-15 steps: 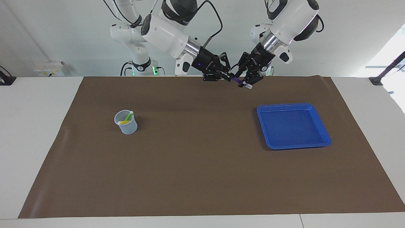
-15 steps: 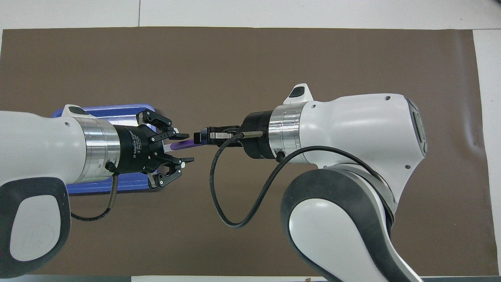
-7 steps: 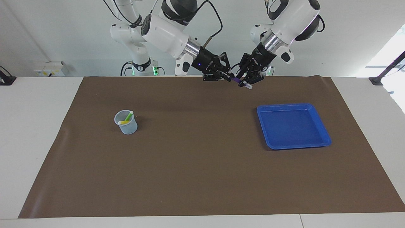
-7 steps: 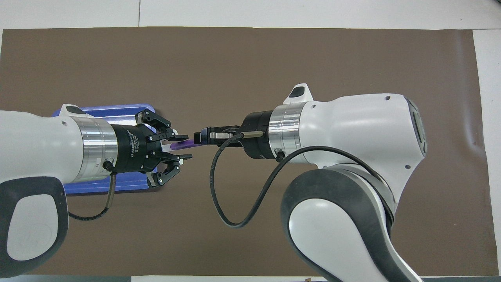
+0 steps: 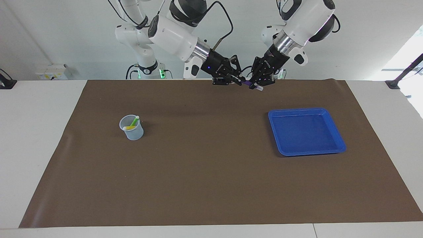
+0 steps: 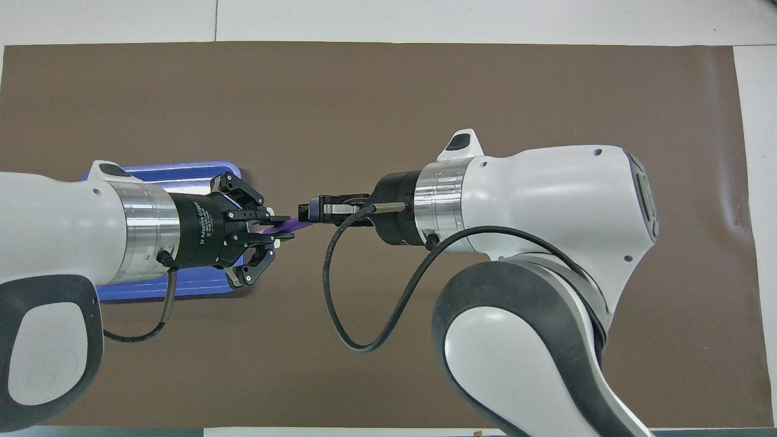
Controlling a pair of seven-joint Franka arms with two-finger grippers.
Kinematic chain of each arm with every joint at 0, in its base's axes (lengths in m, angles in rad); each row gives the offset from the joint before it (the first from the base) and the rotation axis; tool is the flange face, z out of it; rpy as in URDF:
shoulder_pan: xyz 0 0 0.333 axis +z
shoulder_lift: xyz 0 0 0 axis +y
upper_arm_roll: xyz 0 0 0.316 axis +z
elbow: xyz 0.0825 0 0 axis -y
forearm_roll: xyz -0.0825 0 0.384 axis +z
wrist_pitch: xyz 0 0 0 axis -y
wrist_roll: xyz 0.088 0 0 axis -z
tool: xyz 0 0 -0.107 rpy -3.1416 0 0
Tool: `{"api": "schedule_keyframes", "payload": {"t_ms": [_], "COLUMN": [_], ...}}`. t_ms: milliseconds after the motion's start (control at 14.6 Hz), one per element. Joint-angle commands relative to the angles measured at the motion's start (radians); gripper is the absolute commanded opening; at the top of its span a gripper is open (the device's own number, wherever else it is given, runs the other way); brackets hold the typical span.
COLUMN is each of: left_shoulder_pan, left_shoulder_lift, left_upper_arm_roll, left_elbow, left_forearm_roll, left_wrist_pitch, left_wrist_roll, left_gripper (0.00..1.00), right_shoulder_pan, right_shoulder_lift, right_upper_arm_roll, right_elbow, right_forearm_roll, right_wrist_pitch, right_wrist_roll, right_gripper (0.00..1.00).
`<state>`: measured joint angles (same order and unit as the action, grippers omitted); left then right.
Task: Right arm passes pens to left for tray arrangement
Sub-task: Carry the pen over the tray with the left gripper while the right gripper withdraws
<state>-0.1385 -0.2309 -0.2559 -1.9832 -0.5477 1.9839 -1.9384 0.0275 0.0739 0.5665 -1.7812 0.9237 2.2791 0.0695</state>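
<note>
Two robot arms met in mid-air above the middle of the brown mat [image 5: 211, 172] on the bench, both gripping one purple pen [image 6: 290, 225]. The right tool [image 5: 238, 81] was clamped on one end, and the left tool [image 5: 257, 85] was clamped on the other, whose whitish tip [image 5: 260, 88] poked out below. The blue tray [image 5: 337, 137] lay toward the left arm's end of the bench. The yellow pen [image 5: 129, 127] and green pen [image 5: 134, 122] stood in a pale cup [image 5: 134, 134] toward the right arm's end.

Robotics lab; two white arms [image 5: 172, 33] at mat-covered white table [image 5: 33, 138]; bare wall.
</note>
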Motion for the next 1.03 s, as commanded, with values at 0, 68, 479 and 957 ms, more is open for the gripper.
{"api": "schedule_keyframes", "payload": {"t_ms": [0,68,479,957], "left_shoulder_pan": [0.010,0.010,0.045,0.240], "left_shoulder_lift": [-0.028,-0.027,-0.027,-0.027], "left_upper_arm_roll": [0.001,0.001,0.000,0.006], "left_elbow": [-0.023,-0.025,-0.025,-0.077], "left_forearm_roll": [0.019,0.019,0.019,0.019], "left_wrist_pitch": [0.003,0.003,0.010,-0.054], "left_wrist_roll": [-0.002,-0.002,0.044,0.695], "left_gripper": [0.00,0.00,0.00,0.00], "right_shoulder_pan": [-0.006,-0.008,-0.020,-0.018], "right_shoulder_lift": [0.006,0.004,-0.058,-0.089], "right_upper_arm_roll": [0.009,0.006,-0.112,-0.284], "right_elbow": [0.009,0.009,-0.018,-0.026], "right_forearm_roll": [0.004,-0.006,-0.281,-0.509], "right_wrist_pitch": [0.000,0.000,-0.051,-0.207], "right_wrist_roll": [0.019,0.019,0.013,0.013], "right_gripper": [0.00,0.43,1.00,1.00]}}
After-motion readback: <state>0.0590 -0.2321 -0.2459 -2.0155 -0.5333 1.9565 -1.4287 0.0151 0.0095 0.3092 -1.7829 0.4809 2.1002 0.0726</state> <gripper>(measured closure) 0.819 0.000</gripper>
